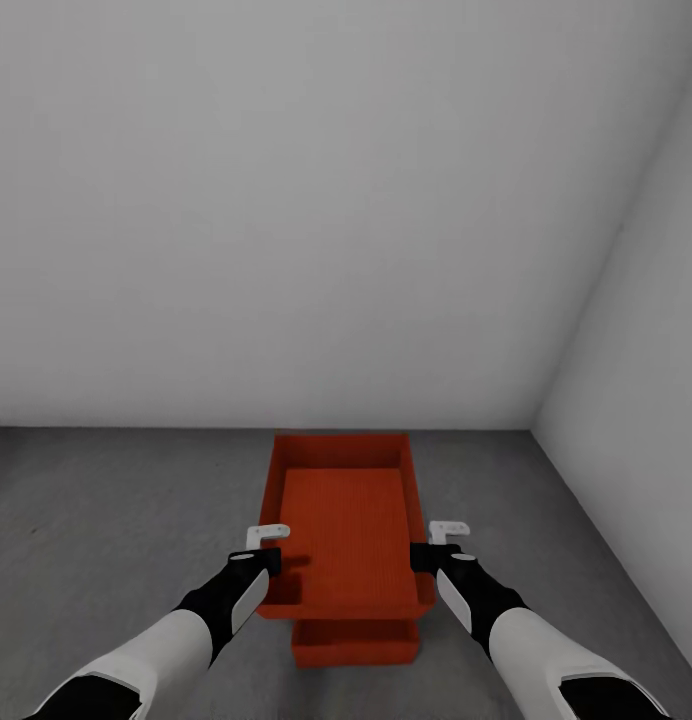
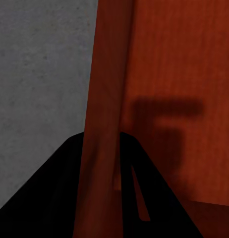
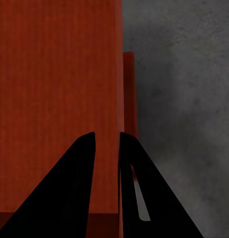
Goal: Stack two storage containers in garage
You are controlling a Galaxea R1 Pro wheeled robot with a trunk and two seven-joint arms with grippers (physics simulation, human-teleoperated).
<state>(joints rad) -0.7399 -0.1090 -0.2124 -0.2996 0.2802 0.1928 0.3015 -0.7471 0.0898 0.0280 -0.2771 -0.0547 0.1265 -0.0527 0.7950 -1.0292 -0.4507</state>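
The head camera is looking down over both arms at the upper container (image 1: 348, 540); each wrist camera is peering closely along its fingers (image 2: 55, 198) at that container's side wall and the concrete floor (image 3: 184, 99).

Soft, even, glare-free light, the white wall (image 1: 286, 200) grading smoothly; a gripper-shaped shadow falls inside the upper container (image 2: 184, 74); wrist views look slightly soft.

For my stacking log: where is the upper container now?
In the head view, the upper container sits centre, gripped at both side walls, above the lower container on the grey floor.
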